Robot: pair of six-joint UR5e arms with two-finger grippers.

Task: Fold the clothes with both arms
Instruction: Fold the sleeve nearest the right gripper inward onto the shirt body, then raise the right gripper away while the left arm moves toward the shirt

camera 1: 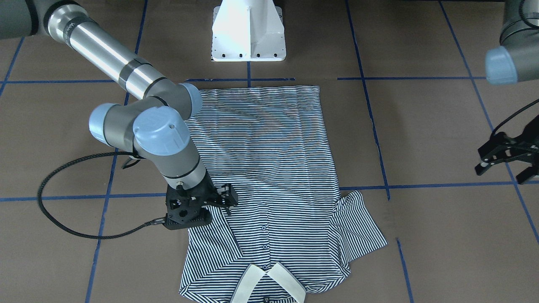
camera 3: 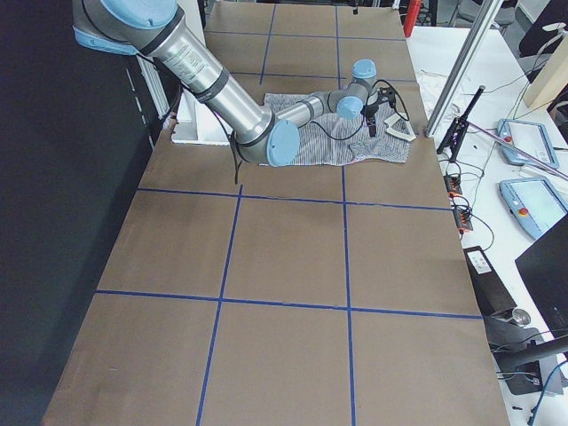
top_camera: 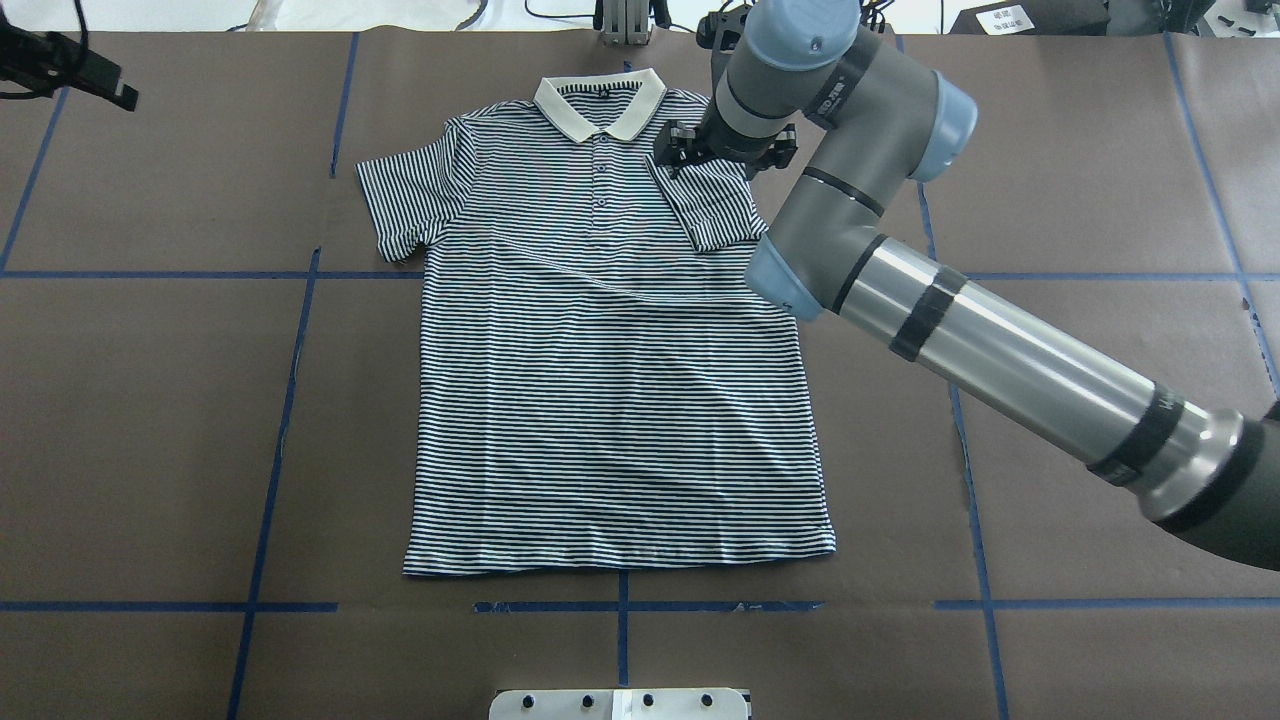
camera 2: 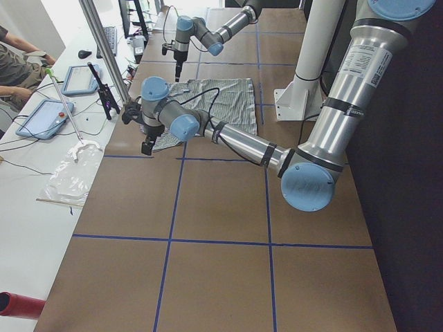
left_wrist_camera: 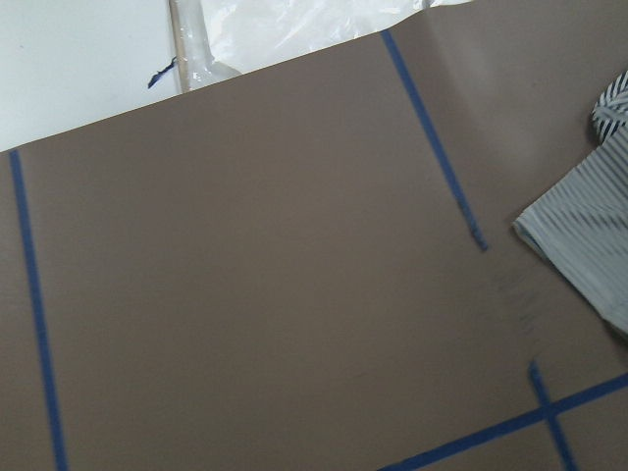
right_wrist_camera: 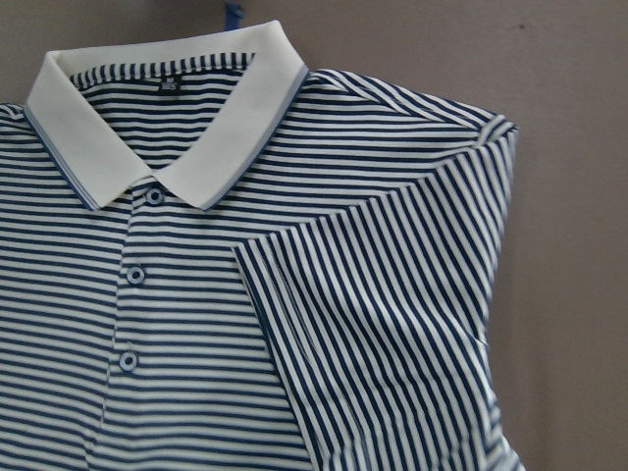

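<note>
The striped polo shirt (top_camera: pixel 610 400) lies flat and face up on the brown table, its cream collar (top_camera: pixel 600 105) at the far edge. One sleeve (top_camera: pixel 710 205) is folded inward onto the chest; the right wrist view shows it (right_wrist_camera: pixel 392 343) lying flat beside the placket. The other sleeve (top_camera: pixel 405 200) is spread out. My right gripper (top_camera: pixel 728 158) hovers over the folded sleeve's shoulder end, open, holding nothing. My left gripper (camera 1: pixel 503 170) hangs open and empty over bare table, well off the shirt toward the far left corner (top_camera: pixel 60 65).
Blue tape lines (top_camera: pixel 300 330) grid the table. The white pedestal base (camera 1: pixel 248 33) stands at the near edge behind the shirt's hem. A black cable (camera 1: pixel 63 210) loops beside the right arm. A side bench with tablets (camera 2: pixel 48 117), a plastic bag (camera 2: pixel 73 173) and a seated person (camera 2: pixel 14 62) runs along the far side.
</note>
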